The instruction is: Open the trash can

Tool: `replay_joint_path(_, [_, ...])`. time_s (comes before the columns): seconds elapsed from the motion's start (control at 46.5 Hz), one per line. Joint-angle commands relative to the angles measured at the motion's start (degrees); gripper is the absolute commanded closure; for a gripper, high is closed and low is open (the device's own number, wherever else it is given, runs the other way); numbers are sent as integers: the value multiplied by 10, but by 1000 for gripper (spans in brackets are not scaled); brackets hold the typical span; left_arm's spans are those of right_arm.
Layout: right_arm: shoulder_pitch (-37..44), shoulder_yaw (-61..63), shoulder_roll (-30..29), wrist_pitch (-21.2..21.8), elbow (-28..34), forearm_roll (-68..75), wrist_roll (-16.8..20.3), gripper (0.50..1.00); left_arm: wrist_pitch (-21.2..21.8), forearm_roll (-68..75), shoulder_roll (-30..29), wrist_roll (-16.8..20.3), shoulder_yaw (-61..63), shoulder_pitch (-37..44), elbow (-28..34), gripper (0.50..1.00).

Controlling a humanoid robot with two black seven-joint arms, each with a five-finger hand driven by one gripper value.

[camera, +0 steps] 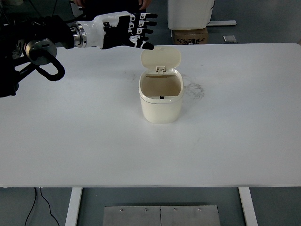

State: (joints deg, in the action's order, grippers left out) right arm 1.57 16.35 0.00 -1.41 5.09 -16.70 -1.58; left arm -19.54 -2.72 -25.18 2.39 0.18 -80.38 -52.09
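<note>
Left hand (pixel 126 30) of my rig hangs above the far edge of the table (pixel 70 132), its arm reaching in from the left side of the top view. I see its fingers (pixel 141 32) stretched out flat and slightly spread, pointing toward the right, and they grip nothing. The fingertips end just beyond the left half of the trash can lid (pixel 161 57), and I cannot tell whether they touch it; from here it looks like a narrow gap.

I have the trash can (pixel 161 101) standing upright near the middle of the table, somewhat closer to the far edge than to the near one. It is a small cream-coloured bin with rounded corners. Its lid is swung up and back on the hinge at the far side, so the lid's inner face is turned toward my camera and the opening is uncovered; the inside shows a brownish tone.

On the tabletop just right of the bin I notice faint grey scuff marks (pixel 195 88).

Beyond the far edge, on the floor, I can see a cardboard box (pixel 190 36).
</note>
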Motion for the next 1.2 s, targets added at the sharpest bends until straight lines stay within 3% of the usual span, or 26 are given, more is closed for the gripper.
replay_joint_path(0.0, [0, 0, 0, 0, 0, 0, 0, 509, 17, -11, -4, 11, -44, 38, 8, 500])
replay_joint_path(0.151, [0, 0, 0, 0, 0, 0, 0, 509, 37, -12, -18, 21, -135, 97, 13, 500])
replay_joint_path(0.516, [0, 0, 0, 0, 0, 0, 0, 509, 36, -14, -37, 22, -307, 246, 42, 500])
replay_joint_path(0.774, [0, 0, 0, 0, 0, 0, 0, 509, 28, -14, -37, 24, -422, 326, 95, 500])
replay_joint_path(1.054, [0, 0, 0, 0, 0, 0, 0, 509, 4, -25, -34, 107, -445, 375, 136, 500])
replay_joint_path(1.183, [0, 0, 0, 0, 0, 0, 0, 509, 3, -71, -34, 123, -445, 406, 139, 500])
